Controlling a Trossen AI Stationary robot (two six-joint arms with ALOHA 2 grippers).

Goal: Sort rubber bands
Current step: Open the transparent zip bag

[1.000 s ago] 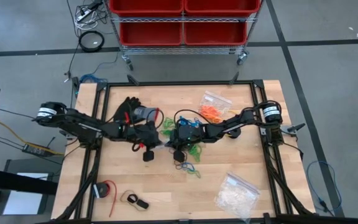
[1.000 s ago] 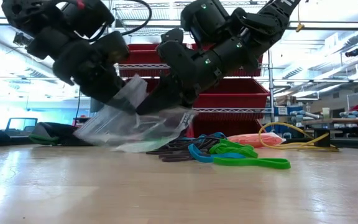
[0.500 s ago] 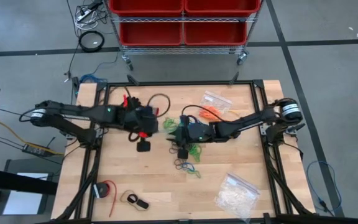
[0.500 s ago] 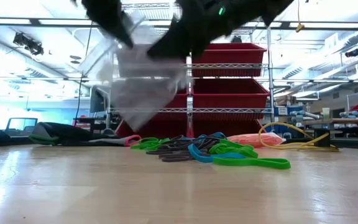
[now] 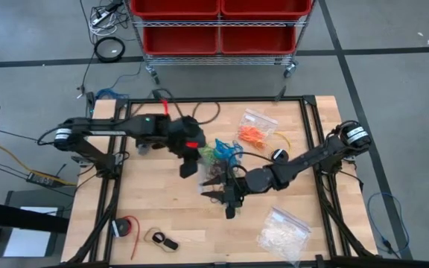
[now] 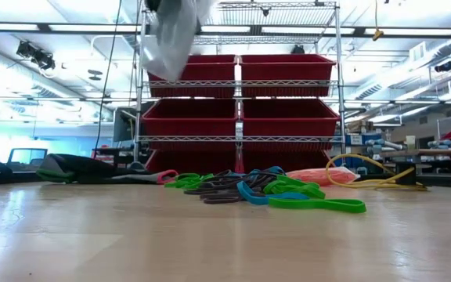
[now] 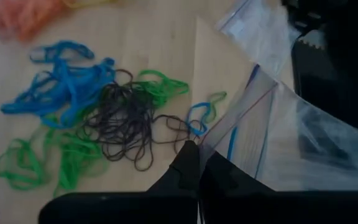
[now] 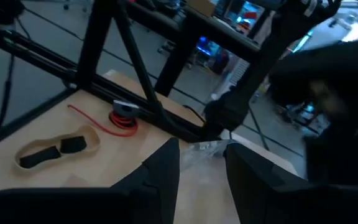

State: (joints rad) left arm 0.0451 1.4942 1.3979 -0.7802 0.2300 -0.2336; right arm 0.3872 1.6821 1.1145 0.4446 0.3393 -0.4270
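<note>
The rubber bands [image 5: 218,158] lie in a loose heap of blue, black and green loops [image 7: 104,118] at the middle of the table [image 5: 162,201]; the low view shows them flat on the wood [image 6: 272,192]. My left gripper [image 5: 188,165] hangs above the heap's left side, shut on a clear zip bag [image 6: 171,35]. My right gripper [image 5: 218,199] is just on the near side of the heap and points toward the table's left. Its fingers [image 8: 166,171] stand apart with nothing between them. My left gripper pinches the bag's zip-strip edge [image 7: 211,144], close to one end of the strip, between its two shut fingers. They come at it slanting down from the table's left. The bag hangs below them, lifted clear of the table, its lower end [image 6: 163,72] loose.
A clear bag of orange bands [image 5: 255,132] lies at the far right and a bag of whitish pieces [image 5: 283,231] at the near right. A red spool [image 5: 125,227] and a tan loop with black parts [image 5: 162,240] lie near left. A rack of red bins [image 5: 218,26] stands beyond the table.
Both grippers were at the clear bag low over the table. My left gripper has risen with it and gone a little toward the table's right; the bag now hangs clear. My right gripper has come off the bag and swung toward the near edge.
</note>
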